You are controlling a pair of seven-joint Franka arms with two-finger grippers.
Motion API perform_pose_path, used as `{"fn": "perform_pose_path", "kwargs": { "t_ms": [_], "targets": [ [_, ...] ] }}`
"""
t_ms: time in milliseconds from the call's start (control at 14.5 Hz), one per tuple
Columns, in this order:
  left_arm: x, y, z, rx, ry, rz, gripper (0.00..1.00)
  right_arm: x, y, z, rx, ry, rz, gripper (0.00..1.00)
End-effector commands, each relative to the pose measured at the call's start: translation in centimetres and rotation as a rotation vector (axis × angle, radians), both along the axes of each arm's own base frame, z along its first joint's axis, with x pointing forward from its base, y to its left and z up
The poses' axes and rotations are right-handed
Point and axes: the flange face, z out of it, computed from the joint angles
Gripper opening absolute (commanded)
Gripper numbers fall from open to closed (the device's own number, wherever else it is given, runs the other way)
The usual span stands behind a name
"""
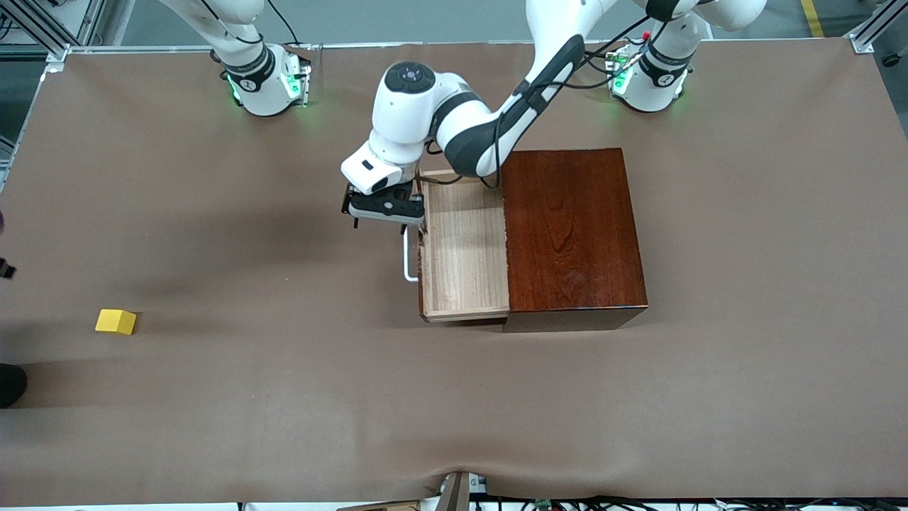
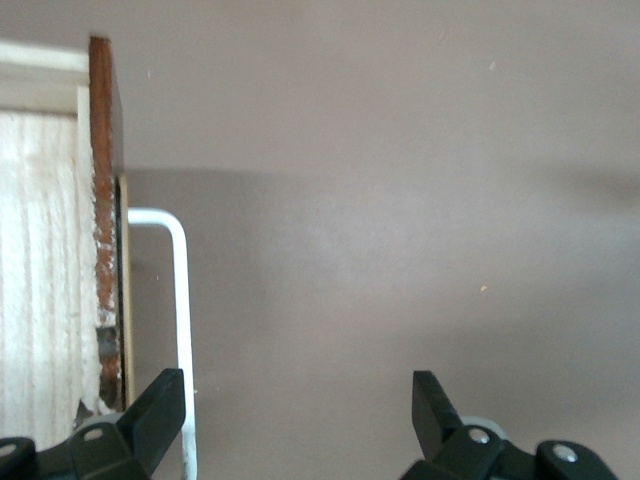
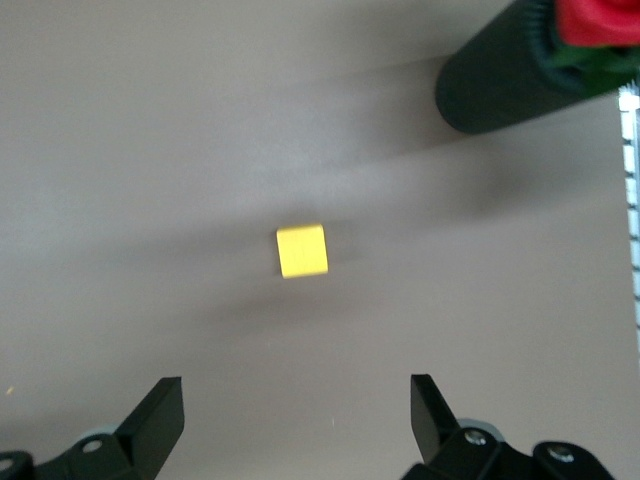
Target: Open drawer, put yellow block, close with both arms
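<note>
While the drawer sits pulled out: both grippers hang open and hold nothing.

Table: a wide brown cloth point(image 1: 638, 397) covers it, smooth, with soft grey shadows on it.

Room: metal frame bars point(image 1: 42, 28) stand at the table's corners, and cables point(image 1: 610, 504) run along the edge closest to the front camera.

Box: the shiny red-brown box point(image 1: 573, 231) sits near the middle of the table, closer to the left arm's end.

Drawer: the drawer point(image 1: 464, 245) sticks out of the box toward the right arm's end. Its pale wood floor is bare. The white handle point(image 1: 407, 257) is on its dark front.

Left gripper: the left gripper point(image 2: 298, 405) is over the cloth just in front of the drawer, by the handle. Its fingers point(image 2: 160, 405) are spread wide. One finger is beside the white bar; I cannot tell if it touches.

Yellow block: the yellow block point(image 1: 116, 321) lies on the cloth at the right arm's end, well apart from the box and nearer to the front camera than the drawer.

Right gripper: the right gripper point(image 3: 298, 410) is up in the air over the block, fingers wide apart.

Other thing: a black tube with a red top point(image 3: 510, 65) shows in the right wrist view.
</note>
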Motion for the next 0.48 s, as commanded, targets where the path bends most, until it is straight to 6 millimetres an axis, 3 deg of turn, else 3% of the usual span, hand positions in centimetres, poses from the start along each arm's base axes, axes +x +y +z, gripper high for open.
{"fn": "perform_pose_path", "kwargs": {
  "t_ms": [0, 69, 207, 413],
  "targets": [
    [0.2, 0.5, 2.7, -0.010, -0.027, -0.005, 1.00, 2.8, 0.7, -3.9, 0.001, -0.001, 0.019, 1.00],
    [0.6, 0.9, 3.2, -0.010, -0.027, 0.004, 1.00, 3.3, 1.0, -5.8, 0.006, 0.009, 0.028, 1.00],
    [3.5, 4.1, 5.5, 0.017, -0.023, 0.061, 1.00, 4.5, 2.3, -10.2, 0.017, 0.041, 0.051, 1.00],
    [9.7, 11.1, 7.4, 0.068, -0.014, 0.147, 1.00, 4.6, 0.6, -16.1, 0.013, -0.007, 0.042, 1.00]
  ]
}}
